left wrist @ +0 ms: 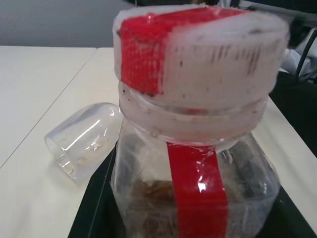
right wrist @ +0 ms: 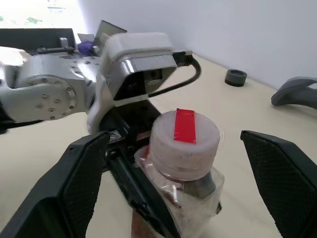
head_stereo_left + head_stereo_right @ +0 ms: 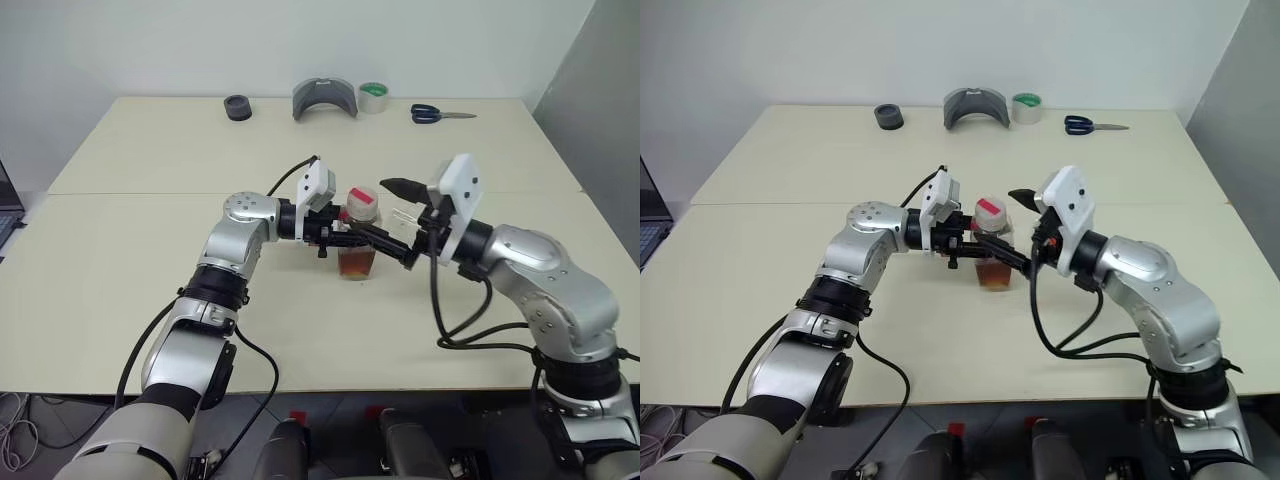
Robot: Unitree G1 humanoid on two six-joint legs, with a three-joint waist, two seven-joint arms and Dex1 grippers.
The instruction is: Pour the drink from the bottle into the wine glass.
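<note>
The left gripper is clenched around the bottle, which stands upright near the middle of the counter, its fingers hiding much of the body so that the drink shows just as a brown band at the base. The right gripper hangs released, its fingers spread on either side of the cap without touching. In the left wrist view the wine glass lies on its side beyond the bottle, stem and foot hidden; in the head views it is hard to make out.
</note>
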